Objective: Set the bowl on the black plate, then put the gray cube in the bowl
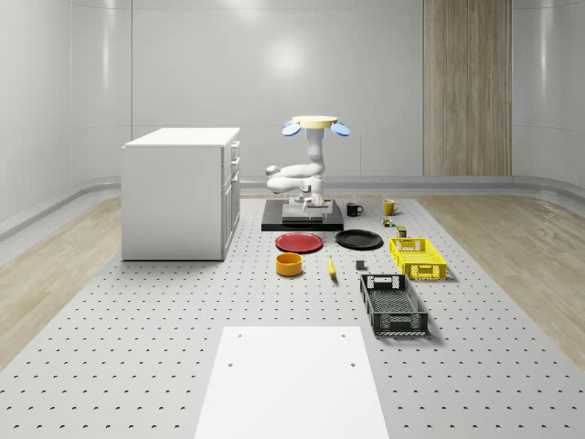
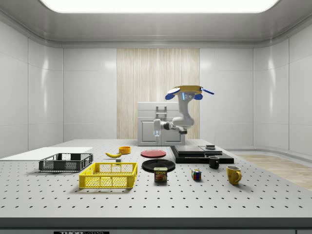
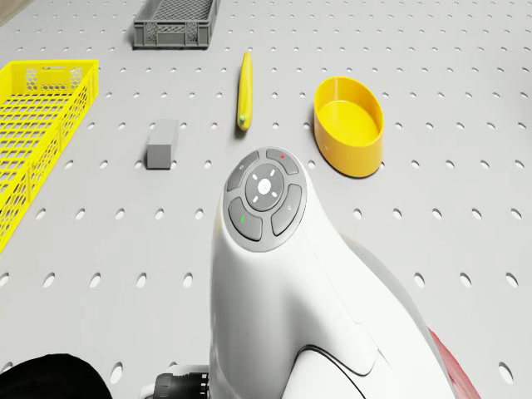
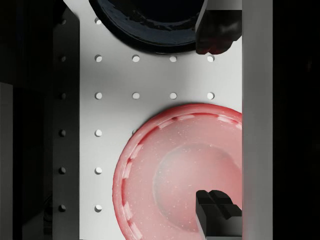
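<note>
— While the drone (image 1: 315,123) hovers over the black pad at the table's far edge, we see no step done: the yellow bowl (image 1: 289,264) sits apart from the black plate (image 1: 358,240), and the gray cube (image 3: 161,145) lies between the banana (image 3: 243,90) and the yellow crate (image 1: 417,257).

— Gripper (image 4: 216,118)?

— Jaws wide apart, holding nothing, above the red plate (image 4: 180,170). We count one bowl, two cubes, two plates, two crates, two mugs.

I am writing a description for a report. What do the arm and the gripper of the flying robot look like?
The arm is glossy white with rounded, bulging segments. It hangs under a drone with a flat tan top and blue rotor discs. In the drone view, one arm segment ends in a gray round cap with button-like panels, a white centre and small red and green dots. The gripper has dark, blocky fingers.
</note>
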`<state>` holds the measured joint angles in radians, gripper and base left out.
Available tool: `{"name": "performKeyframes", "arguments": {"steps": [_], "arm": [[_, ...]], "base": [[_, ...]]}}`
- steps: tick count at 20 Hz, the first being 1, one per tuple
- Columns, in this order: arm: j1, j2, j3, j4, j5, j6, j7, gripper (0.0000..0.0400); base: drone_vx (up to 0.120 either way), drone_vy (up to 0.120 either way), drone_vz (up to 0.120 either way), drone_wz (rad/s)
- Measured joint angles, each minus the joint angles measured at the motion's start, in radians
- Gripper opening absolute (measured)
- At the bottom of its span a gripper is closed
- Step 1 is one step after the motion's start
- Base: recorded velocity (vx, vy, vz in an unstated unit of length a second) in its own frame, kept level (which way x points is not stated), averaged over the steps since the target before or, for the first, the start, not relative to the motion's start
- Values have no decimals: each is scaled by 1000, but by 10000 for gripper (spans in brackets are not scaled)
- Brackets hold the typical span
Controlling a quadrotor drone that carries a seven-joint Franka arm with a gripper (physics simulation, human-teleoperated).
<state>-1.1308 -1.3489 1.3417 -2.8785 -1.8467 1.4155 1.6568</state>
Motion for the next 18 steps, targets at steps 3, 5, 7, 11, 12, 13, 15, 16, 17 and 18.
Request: {"name": "performKeyframes", "arguments": {"steps": [3,5,7,11,12,13,15,16,17,18], "arm": [[-2,-10,2,1,4,9,2,400],[-4,-16,3,1,7,15,4,400],[-6,-22,5,1,10,21,5,400],[-9,-34,7,2,15,32,8,400],[-9,-37,7,2,16,34,8,400],[-10,-40,8,2,18,37,9,400],[-11,-45,9,2,20,42,10,400],[-12,-48,10,3,21,45,11,400],[-13,-51,10,3,22,47,11,400],[-13,-53,11,3,24,50,12,400]], "base": [[120,-80,-53,0],[120,-120,0,0],[120,-120,0,0],[120,-120,0,0],[120,-120,0,0],[120,-40,0,0],[120,0,0,0],[120,0,0,0],[120,0,0,0],[120,0,0,0]]}}
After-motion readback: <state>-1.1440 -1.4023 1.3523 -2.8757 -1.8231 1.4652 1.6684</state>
